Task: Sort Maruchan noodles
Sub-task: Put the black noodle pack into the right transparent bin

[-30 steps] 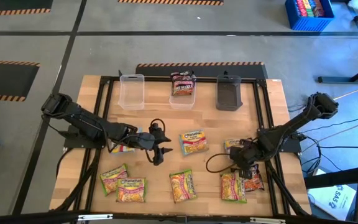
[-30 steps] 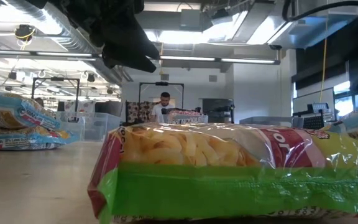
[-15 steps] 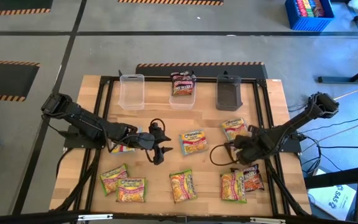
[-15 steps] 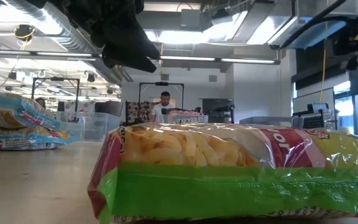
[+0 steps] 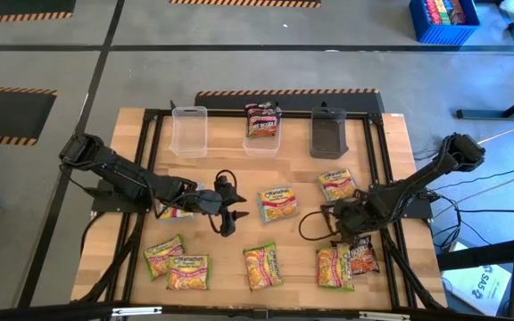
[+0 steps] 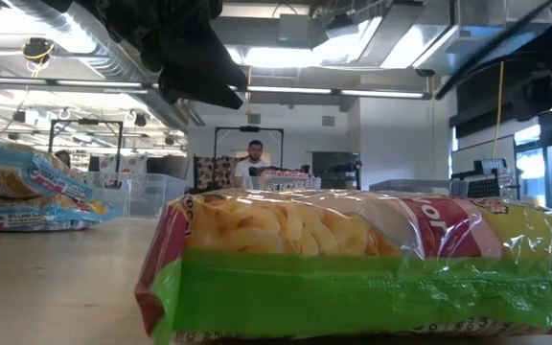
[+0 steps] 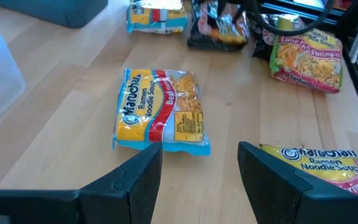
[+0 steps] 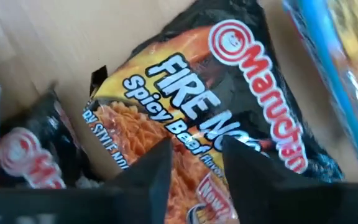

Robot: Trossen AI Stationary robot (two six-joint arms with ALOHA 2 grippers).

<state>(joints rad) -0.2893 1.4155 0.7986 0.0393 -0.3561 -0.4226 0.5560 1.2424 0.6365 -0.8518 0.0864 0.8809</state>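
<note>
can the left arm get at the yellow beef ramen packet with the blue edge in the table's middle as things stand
Probably yes. The left gripper stands open, with the yellow beef ramen packet lying flat just ahead of its fingers, apart from the other packets, with bare wooden table around it.

Maruchan noodles (image 5: 277, 203): flat square packets scattered on wood, more in the middle tub.

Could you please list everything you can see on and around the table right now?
Yellow-orange noodle packets: at least four, blue-edged, across mid-table.
Yellow-green noodle packets: four, along the near edge.
Dark maroon noodle packets: at least two by the right arm; more in the middle tub, count unclear.
Clear tubs: two, far edge.
Dark grey tub: one, far edge, right.
Blue crate: one, on the floor beyond the table.
Person: one, in the room behind.
Left end effector: open, mid-table.
Right end effector: open, over the dark packets.
</note>
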